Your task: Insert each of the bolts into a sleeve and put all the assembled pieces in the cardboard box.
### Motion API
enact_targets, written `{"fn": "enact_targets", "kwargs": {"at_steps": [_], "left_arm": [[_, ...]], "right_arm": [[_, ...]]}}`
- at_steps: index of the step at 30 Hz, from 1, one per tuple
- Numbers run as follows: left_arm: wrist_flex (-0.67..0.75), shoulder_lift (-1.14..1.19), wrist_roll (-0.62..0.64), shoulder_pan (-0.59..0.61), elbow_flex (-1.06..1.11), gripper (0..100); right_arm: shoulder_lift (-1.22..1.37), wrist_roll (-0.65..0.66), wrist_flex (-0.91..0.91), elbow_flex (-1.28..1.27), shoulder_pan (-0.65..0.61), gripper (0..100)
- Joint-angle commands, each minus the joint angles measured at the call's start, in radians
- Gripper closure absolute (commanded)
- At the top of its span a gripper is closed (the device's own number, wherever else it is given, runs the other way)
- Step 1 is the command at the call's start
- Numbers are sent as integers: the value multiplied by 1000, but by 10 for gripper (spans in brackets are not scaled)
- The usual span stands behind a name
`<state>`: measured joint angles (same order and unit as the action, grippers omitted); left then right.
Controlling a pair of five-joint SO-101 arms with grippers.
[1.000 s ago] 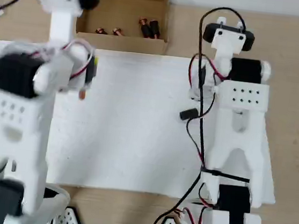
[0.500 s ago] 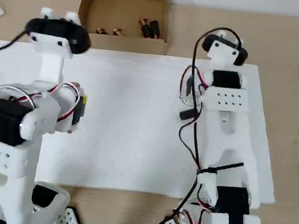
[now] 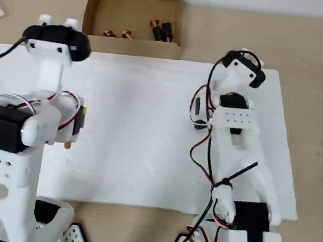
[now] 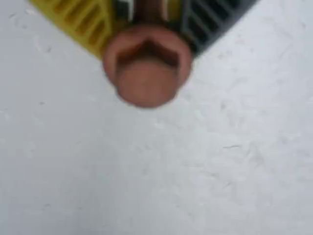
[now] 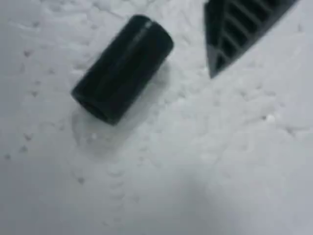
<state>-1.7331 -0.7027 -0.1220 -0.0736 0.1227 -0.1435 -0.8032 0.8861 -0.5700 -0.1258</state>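
From the high view we find the cardboard box [image 3: 129, 46] at the far edge of the tabletop [image 3: 319, 115], with several assembled pieces [image 3: 160, 30] already lying on its floor, and a white foam mat [image 3: 142, 136] spread in front of it under both arms. The left end effector [image 3: 73, 131] hangs over the mat's left part, closed around a copper bolt [image 3: 67, 143] that pokes out below it. The right end effector [image 3: 199, 115] sits low over the mat near its middle, well apart from the left one. In the left wrist view we look straight at the bolt's head [image 4: 146, 68], pinched between a yellow finger [image 4: 80, 22] and a black finger [image 4: 220, 19]. In the right wrist view a black sleeve [image 5: 122, 68] lies on its side on the foam, free, just beside one black finger [image 5: 239, 29]; the right end effector is spread open and holds nothing. We judge a further pairing to be in hand (bolt secured, sleeve not yet picked up). The next move calls for the right end effector to straddle the sleeve, close on it and lift it with its bore turned toward the left arm, so that bolt and bore can be lined up before pushing in.
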Motion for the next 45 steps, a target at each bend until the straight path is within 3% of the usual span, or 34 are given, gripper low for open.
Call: {"fn": "enact_targets", "kwargs": {"at_steps": [1, 9, 15, 28, 40, 45], "left_arm": [[20, -19, -11, 28, 14, 994], [20, -15, -11, 23, 48, 994], [20, -13, -11, 28, 48, 994], [20, -13, -11, 29, 48, 994], [20, -15, -11, 29, 48, 994], [20, -16, -11, 29, 48, 994]], "right_arm": [[-47, -9, -34, -8, -21, 602], [-53, -15, -37, -15, -102, 602], [-47, -226, -37, -15, -107, 602], [-35, -236, -38, -19, -101, 602], [160, -236, -55, 24, -101, 604], [168, -229, -55, 35, -101, 732]]}}
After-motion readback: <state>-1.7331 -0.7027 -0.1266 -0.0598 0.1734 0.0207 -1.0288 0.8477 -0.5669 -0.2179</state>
